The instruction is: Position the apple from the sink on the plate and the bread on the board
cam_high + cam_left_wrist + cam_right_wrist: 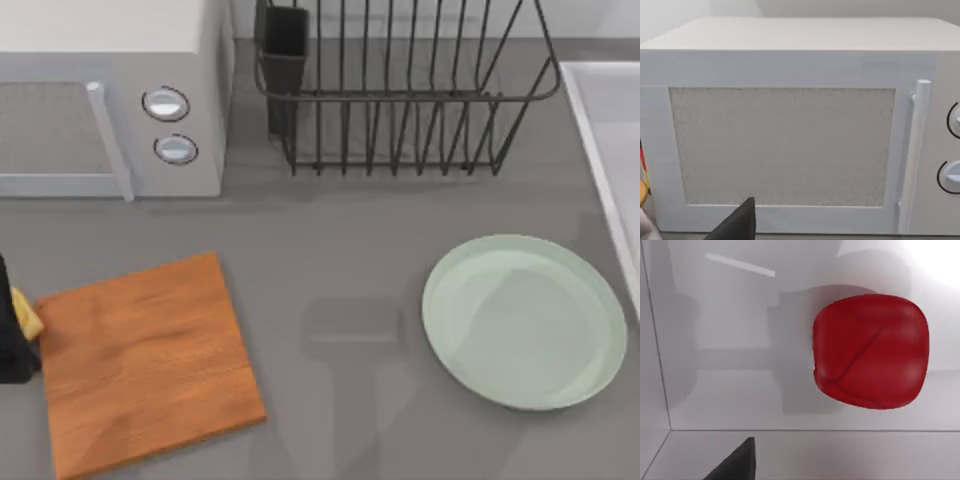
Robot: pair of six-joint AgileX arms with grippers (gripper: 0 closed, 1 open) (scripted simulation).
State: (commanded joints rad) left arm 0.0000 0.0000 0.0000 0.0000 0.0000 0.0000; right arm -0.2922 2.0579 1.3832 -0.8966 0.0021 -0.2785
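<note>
The apple point(871, 351) lies in the sink point(730, 390) beneath my right fingers point(735, 462); their state I cannot tell. My left fingers point(12, 335) clamp the bread point(27, 316) at the board's point(145, 360) left edge. The plate point(525, 320) is bare.

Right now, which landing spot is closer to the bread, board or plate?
The wooden board: the bread sits at its left edge, while the mint plate lies far right.

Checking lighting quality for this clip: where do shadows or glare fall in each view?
Top view: soft arm-shaped shadows cross the grey table and the plate. Right wrist view: bright glare in one corner of the sink, broad blocky shadows beside the apple, faint sheen on its skin. Left wrist view: even, flat light on the microwave, no glare.
</note>
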